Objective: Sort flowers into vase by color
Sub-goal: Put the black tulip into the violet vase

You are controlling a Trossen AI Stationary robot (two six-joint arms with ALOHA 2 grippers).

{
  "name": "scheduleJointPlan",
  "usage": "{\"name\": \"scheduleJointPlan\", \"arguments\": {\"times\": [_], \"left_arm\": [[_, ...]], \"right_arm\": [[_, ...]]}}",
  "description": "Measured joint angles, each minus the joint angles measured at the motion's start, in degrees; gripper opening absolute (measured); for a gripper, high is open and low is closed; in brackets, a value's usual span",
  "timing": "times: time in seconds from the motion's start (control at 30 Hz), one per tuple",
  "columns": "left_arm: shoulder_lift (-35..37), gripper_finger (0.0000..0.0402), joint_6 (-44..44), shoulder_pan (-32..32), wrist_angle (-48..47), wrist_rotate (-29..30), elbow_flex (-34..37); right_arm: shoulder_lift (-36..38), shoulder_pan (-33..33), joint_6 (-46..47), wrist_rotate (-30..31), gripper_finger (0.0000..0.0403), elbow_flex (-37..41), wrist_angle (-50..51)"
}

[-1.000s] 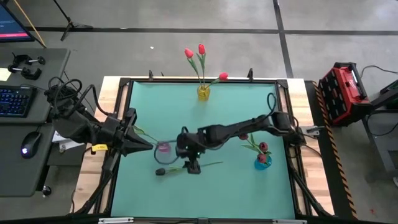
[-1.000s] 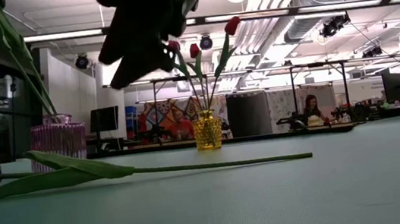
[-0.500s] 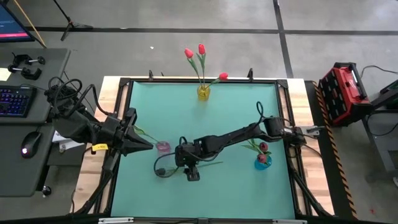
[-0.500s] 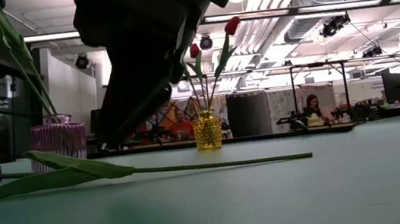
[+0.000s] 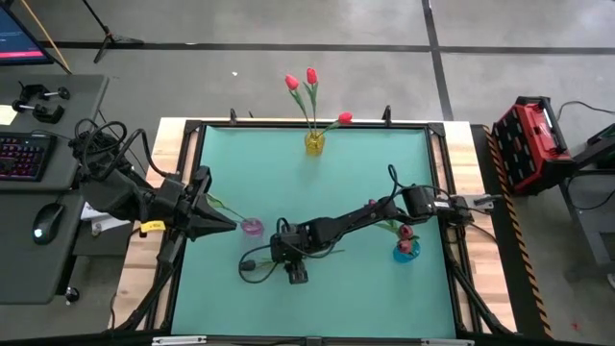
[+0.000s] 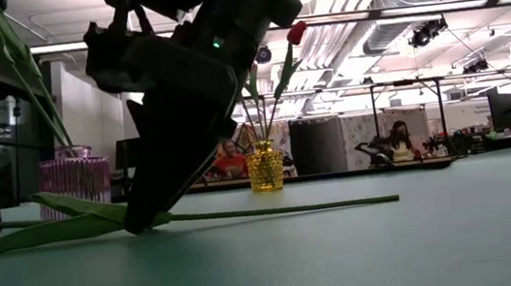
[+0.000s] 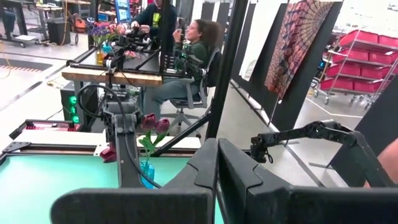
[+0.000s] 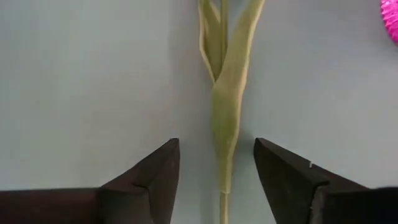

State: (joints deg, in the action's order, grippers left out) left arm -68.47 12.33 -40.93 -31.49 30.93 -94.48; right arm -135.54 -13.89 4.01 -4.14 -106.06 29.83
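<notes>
One tulip lies flat on the green table, its near-black head toward the left and its stem and long leaf resting on the mat. My right gripper points down at a slant over it, open. Its fingers stand on either side of the stem and leaf without touching them, their tips close to the table. My left gripper waits shut at the table's left, beside the small pink vase. A yellow vase holds red tulips, and a blue vase holds crimson ones.
The pink vase stands just beyond the lying tulip's head end. The yellow vase is at the far edge's middle and the blue vase is near the right edge, under my right arm. People sit at desks beyond the table.
My right gripper has come down and a little toward the near edge. It went from hovering above the lying tulip to standing low over its stem, with the fingers straddling it. The tulip has stayed where it was.
</notes>
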Motion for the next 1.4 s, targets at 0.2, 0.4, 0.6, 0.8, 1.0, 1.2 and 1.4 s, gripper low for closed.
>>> {"name": "scheduleJointPlan", "arguments": {"times": [0.2,0.4,0.6,0.8,1.0,1.2,1.4], "left_arm": [[0.00,0.0000,-0.06,0.00,0.13,0.00,0.00],[0.00,0.0000,-2.10,0.00,0.47,-0.01,0.00],[1.40,0.0000,-8.57,0.00,5.61,-0.08,0.00],[3.60,0.0000,-15.34,0.00,11.96,-0.09,0.00],[4.35,0.0000,-22.56,-0.90,17.96,-1.46,-0.02],[4.35,0.0000,-24.55,-1.81,20.62,-1.83,-0.02],[4.35,0.0000,-24.43,-2.05,21.75,-1.83,-0.02]], "right_arm": [[-0.11,-0.15,0.08,3.07,0.0115,0.00,-0.14],[2.27,0.32,2.56,2.99,0.0013,0.00,0.72],[9.57,1.56,1.64,4.53,0.0004,0.00,1.35],[17.04,3.94,1.53,5.23,0.0003,0.00,-0.64],[17.91,6.65,6.30,5.55,0.0001,0.00,-23.51],[11.75,7.85,11.44,5.16,0.0001,0.00,-52.47],[6.70,9.01,14.01,10.77,0.0000,0.07,-67.62]]}}
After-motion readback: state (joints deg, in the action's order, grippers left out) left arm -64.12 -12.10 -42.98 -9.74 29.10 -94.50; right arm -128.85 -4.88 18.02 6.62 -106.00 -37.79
